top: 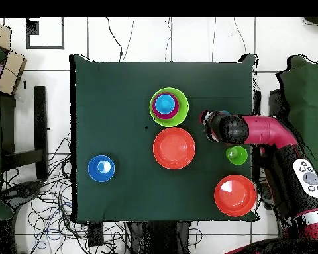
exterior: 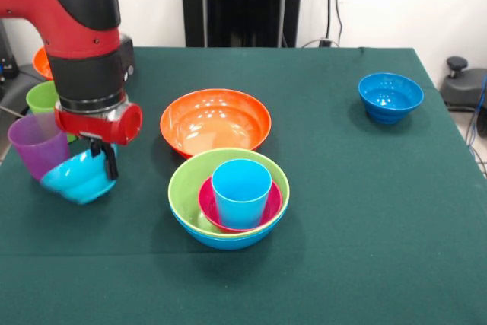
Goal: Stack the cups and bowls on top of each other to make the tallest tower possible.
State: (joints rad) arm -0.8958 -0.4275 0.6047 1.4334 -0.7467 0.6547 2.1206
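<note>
Your gripper hangs low over the table, with a dark finger pressed against the rim of the small cyan bowl, which sits tipped up on its edge, mouth turned toward the purple cup. That tilt reads as the bowl being held by the rim, and the hand is clamped on the bowl. The purple cup stands upright beside the bowl on the side away from the tower.

Beyond the hand, toward the pedestal, stands the lime green cup, with an orange bowl further back, mostly hidden by the arm.

To the hand's other side and slightly nearer the camera sits the tower: a blue bowl at the bottom, the lime green bowl nested in it, the magenta bowl inside that, and the light blue cup upright on top. Nested this way it stays stable but low. The second orange bowl lies just behind the tower, and the dark blue bowl rests well apart, at the far corner
</note>
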